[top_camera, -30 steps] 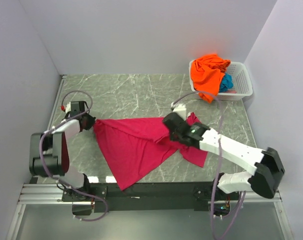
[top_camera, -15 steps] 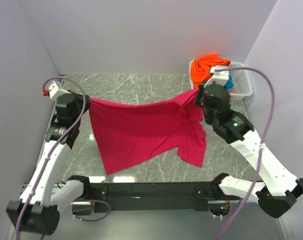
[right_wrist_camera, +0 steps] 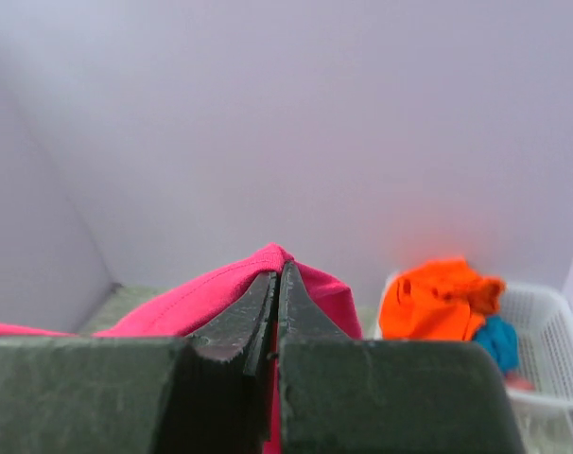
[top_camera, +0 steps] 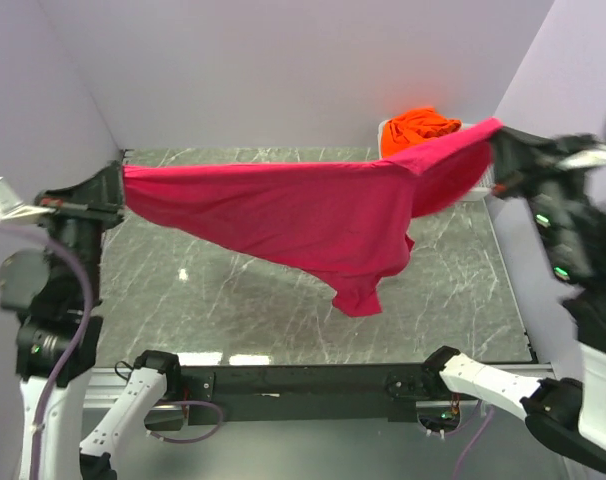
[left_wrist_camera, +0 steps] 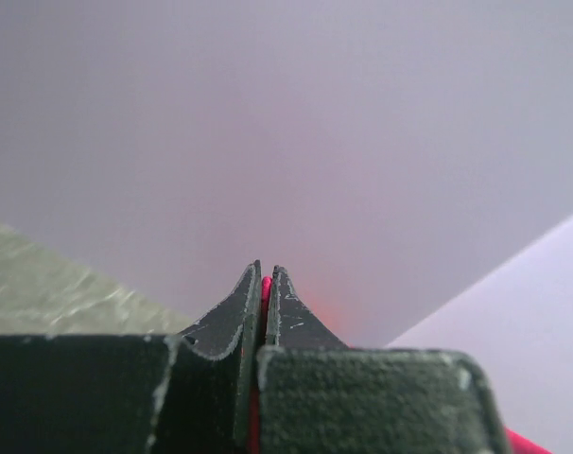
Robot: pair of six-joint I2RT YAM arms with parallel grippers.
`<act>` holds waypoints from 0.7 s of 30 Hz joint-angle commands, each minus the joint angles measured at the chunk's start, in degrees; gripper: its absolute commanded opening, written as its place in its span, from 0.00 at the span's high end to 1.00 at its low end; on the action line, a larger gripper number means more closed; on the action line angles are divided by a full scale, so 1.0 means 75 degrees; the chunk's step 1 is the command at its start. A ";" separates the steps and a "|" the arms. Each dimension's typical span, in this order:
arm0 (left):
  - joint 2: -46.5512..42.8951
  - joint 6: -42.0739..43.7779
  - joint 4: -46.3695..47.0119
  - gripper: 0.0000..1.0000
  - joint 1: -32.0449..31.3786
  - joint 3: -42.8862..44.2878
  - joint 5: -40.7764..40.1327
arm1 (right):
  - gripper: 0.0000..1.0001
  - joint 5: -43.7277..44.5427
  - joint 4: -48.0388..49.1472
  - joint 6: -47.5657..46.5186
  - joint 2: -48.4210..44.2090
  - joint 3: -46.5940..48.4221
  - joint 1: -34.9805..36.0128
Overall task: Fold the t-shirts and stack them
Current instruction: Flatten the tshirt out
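Note:
The magenta-pink t-shirt (top_camera: 303, 215) hangs stretched in the air high above the table, held at both ends. My left gripper (top_camera: 118, 185) is shut on its left end; a sliver of pink shows between its fingers (left_wrist_camera: 265, 284). My right gripper (top_camera: 498, 140) is shut on its right end, with pink cloth (right_wrist_camera: 220, 284) draped over the fingertips. The shirt's lower part sags to a point near the table's middle. The orange t-shirt (top_camera: 423, 125) lies heaped in the basket; it also shows in the right wrist view (right_wrist_camera: 438, 298) with the teal-blue t-shirt (right_wrist_camera: 499, 340) beside it.
The white lattice basket (right_wrist_camera: 551, 331) stands at the table's back right corner, mostly hidden behind the raised shirt in the top view. The grey marble tabletop (top_camera: 233, 300) is walled by pale panels at left, back and right.
Both arms have risen high and spread apart, lifting the pink shirt clear off the table and pulling it taut between them.

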 commanded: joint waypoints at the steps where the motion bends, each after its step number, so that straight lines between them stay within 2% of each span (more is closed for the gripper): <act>1: -0.0171 0.0378 0.0338 0.99 -0.0008 0.0683 0.0486 | 1.00 -0.0889 -0.0319 -0.0505 -0.0289 0.0775 -0.0049; 8: 0.0483 0.0707 0.0362 0.99 -0.0008 0.1809 0.0885 | 1.00 -0.0856 0.0066 -0.1113 -0.0232 0.1339 -0.0049; 11: 0.1104 0.0731 0.0280 0.99 -0.0008 0.2043 0.0663 | 1.00 -0.0201 0.0441 -0.1476 0.0119 0.1257 -0.0038; 12: 0.1500 0.0742 0.0140 0.99 -0.0008 0.2125 0.0523 | 1.00 0.0381 0.0558 -0.1571 0.0237 0.1106 -0.0038; 15: 0.2413 0.0894 0.0045 0.99 -0.0008 0.2021 -0.0144 | 1.00 0.1391 0.1109 -0.1993 0.0869 0.0615 -0.0049; 16: 0.2685 0.0895 -0.0048 0.99 -0.0008 0.1962 -0.0633 | 1.00 0.2044 0.1273 -0.2075 0.1056 0.0473 -0.0084; 18: 0.3549 0.0860 -0.0223 0.99 0.0073 0.1833 -0.1023 | 1.00 0.2028 0.1497 -0.2054 0.1595 -0.0029 -0.0480; 21: 0.4663 0.0614 -0.0144 0.99 0.0552 0.1297 -0.1249 | 1.00 0.1105 0.1450 -0.1223 0.2392 -0.0743 -0.1241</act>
